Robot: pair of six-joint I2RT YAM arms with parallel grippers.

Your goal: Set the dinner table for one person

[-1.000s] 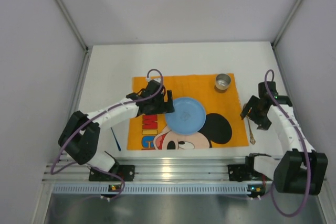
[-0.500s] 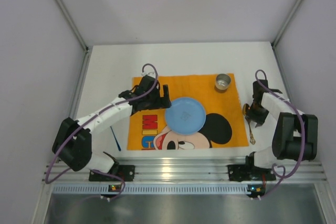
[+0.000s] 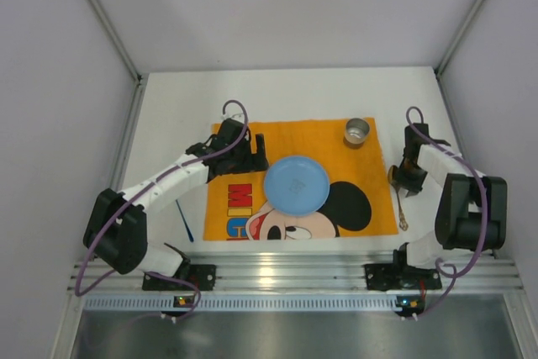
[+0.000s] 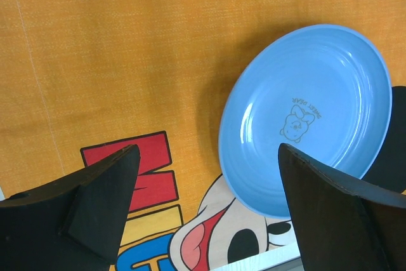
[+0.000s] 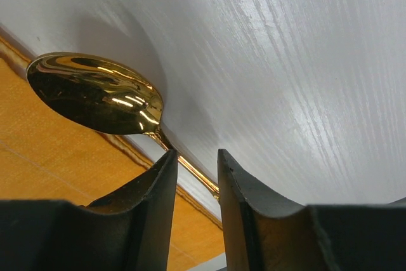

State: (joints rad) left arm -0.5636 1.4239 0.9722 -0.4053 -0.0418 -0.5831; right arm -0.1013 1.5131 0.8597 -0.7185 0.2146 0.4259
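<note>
Upside-down lettering, apparently "SWEET BEAR", rings a small cartoon on the blue plate (image 4: 307, 115), right in my left wrist view; multicoloured "MIC" marks the orange cloth (image 3: 294, 136).

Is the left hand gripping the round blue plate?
No; the left hand is open, and the round blue plate lies flat on the orange cloth.

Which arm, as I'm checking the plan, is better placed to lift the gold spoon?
Right. The right claw straddles the handle of the spoon at the edge of the cloth; the left claw hangs open beside the plate, far off.
</note>
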